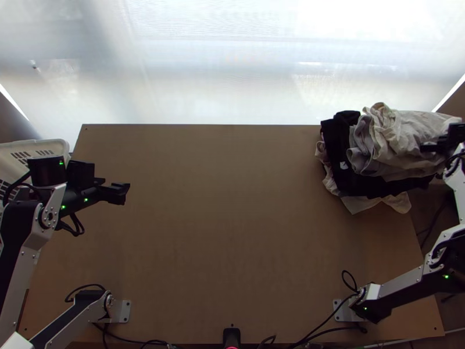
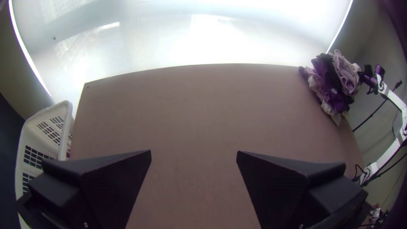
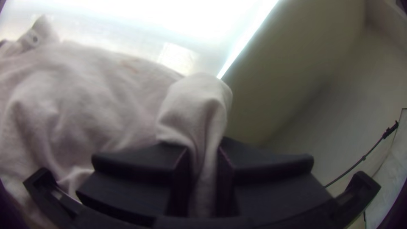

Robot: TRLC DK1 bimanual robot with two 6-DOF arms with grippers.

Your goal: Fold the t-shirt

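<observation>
Take the clothes pile [image 1: 340,174] as your landmark: it sits heaped at the far right corner of the desk [image 1: 232,232], and in the top view its right part reaches past the desk's edge. On top of the pile you have a pale garment [image 1: 407,131], bunched and rumpled; you can take it for the t-shirt, though its cut is lost in the folds. Your right pincer [image 1: 442,141] is at the pile's right side, pressed in on a narrow fold of that pale garment, which rises between its two black fingers in the right wrist view, while the rest spreads away in loose creases. Under the pale garment you can see a greyish-lilac cloth [image 1: 358,158] on the pile's left, a black garment [image 1: 333,136] lower down, and a cream cloth [image 1: 361,203] poking out at the pile's near side. Your left pincer [image 1: 118,191] is well apart from the pile, across to its left above the desk, spread wide with bare desk showing between its fingers. Farther left of the pile, you have a white slotted basket [image 1: 55,143] beside the desk's left edge. Beyond the pile there's a bright, pale screen [image 1: 232,70].
</observation>
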